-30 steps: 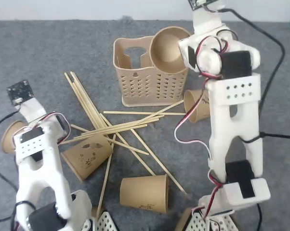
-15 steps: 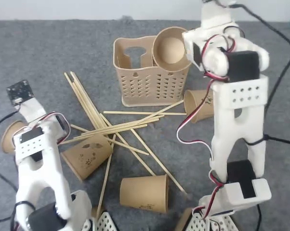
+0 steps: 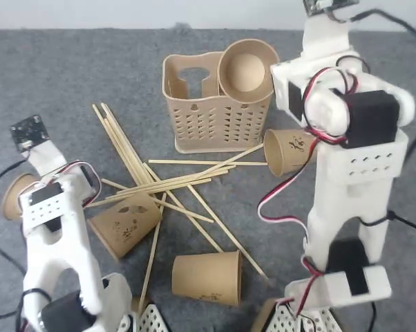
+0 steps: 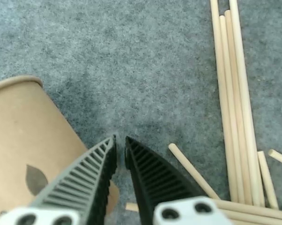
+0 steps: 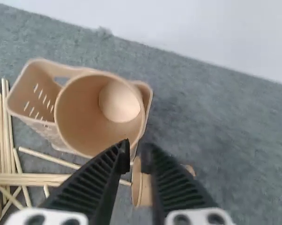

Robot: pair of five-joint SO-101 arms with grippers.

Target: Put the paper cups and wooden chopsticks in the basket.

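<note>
Grey carpet (image 3: 70, 69), basket (image 3: 215, 117) upright on it. One paper cup (image 3: 246, 68) sat tilted in the basket's right-arm end, mouth up, rim above the basket rim. Second cup (image 3: 289, 151) lay on its side just beside the basket's near corner on that same end. Third cup (image 3: 125, 225) and fourth cup (image 3: 208, 277) lay on their sides well in front of the basket, toward the arm bases. Fifth cup (image 3: 11, 196) lay far off the basket's other end, partly hidden by the left arm (image 3: 56, 235). Wooden chopsticks (image 3: 159, 183) lay scattered and crossed in front of the basket, none in it.

Right gripper (image 5: 135, 147) hung above the basket's right-arm end, over the tilted cup, fingers together, nothing held. Left gripper (image 4: 121, 140) was well away from the basket, low over the carpet just beside the fifth cup, fingers together on nothing.
</note>
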